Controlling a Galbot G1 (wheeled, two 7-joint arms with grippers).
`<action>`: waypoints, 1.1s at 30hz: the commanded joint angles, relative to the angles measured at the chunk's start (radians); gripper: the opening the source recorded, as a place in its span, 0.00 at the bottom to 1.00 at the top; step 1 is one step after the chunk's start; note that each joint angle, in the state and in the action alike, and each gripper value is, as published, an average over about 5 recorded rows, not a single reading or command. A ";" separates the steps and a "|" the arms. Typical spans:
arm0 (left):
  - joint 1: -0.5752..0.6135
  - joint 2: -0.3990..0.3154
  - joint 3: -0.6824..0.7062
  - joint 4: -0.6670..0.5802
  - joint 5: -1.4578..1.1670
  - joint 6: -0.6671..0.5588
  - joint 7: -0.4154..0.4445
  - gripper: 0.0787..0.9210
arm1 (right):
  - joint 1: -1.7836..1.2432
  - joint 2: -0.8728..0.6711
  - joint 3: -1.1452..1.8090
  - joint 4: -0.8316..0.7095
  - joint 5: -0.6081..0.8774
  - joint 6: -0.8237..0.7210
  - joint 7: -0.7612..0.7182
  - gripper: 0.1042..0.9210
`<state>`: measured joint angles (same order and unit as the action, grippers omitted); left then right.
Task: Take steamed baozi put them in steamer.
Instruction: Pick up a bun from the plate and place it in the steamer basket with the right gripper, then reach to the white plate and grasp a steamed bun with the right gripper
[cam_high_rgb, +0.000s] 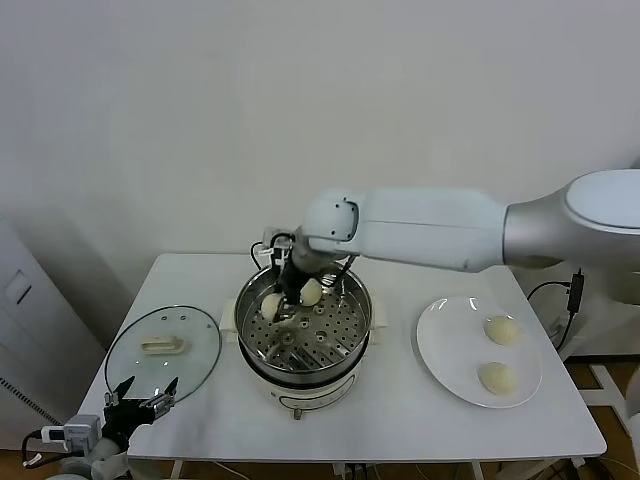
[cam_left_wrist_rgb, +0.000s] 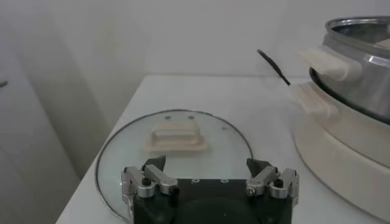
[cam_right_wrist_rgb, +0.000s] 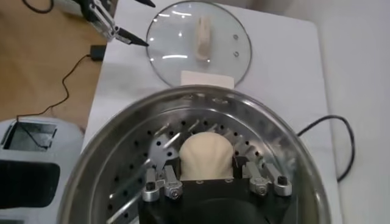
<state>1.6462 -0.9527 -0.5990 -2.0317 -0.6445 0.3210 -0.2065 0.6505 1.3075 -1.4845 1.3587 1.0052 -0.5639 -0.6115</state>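
Note:
The steamer (cam_high_rgb: 300, 345) stands mid-table, a steel pot with a perforated tray on a white base. My right gripper (cam_high_rgb: 300, 288) reaches into it from the right and is shut on a steamed baozi (cam_high_rgb: 312, 291), held just above the tray. In the right wrist view the baozi (cam_right_wrist_rgb: 206, 149) sits between the fingers of that gripper (cam_right_wrist_rgb: 208, 166), over the tray and inside the rim (cam_right_wrist_rgb: 201, 97). A second baozi (cam_high_rgb: 271, 304) lies on the tray beside it. Two more baozi (cam_high_rgb: 501, 329) (cam_high_rgb: 497, 377) lie on the white plate (cam_high_rgb: 440, 350). My left gripper (cam_high_rgb: 141, 394) is open and empty at the front left.
The glass lid (cam_high_rgb: 160, 348) with a cream handle lies flat left of the steamer; in the left wrist view it lies (cam_left_wrist_rgb: 177, 137) just beyond the left gripper (cam_left_wrist_rgb: 207, 165), with the steamer's side (cam_left_wrist_rgb: 353, 67) to one side. A black cord (cam_right_wrist_rgb: 329, 140) runs behind the steamer.

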 joint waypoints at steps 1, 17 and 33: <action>0.001 -0.002 0.000 0.000 0.000 -0.001 0.000 0.88 | -0.076 0.041 0.007 -0.046 -0.001 -0.019 0.062 0.51; 0.012 -0.007 -0.005 0.000 -0.001 -0.007 0.000 0.88 | -0.048 0.003 0.034 -0.052 -0.010 -0.018 0.045 0.70; 0.024 0.006 -0.012 -0.005 0.002 -0.009 0.000 0.88 | 0.300 -0.483 -0.142 0.104 -0.211 0.175 -0.443 0.88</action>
<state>1.6700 -0.9474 -0.6118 -2.0365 -0.6432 0.3114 -0.2065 0.7764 1.0838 -1.5145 1.3953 0.9166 -0.4818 -0.8188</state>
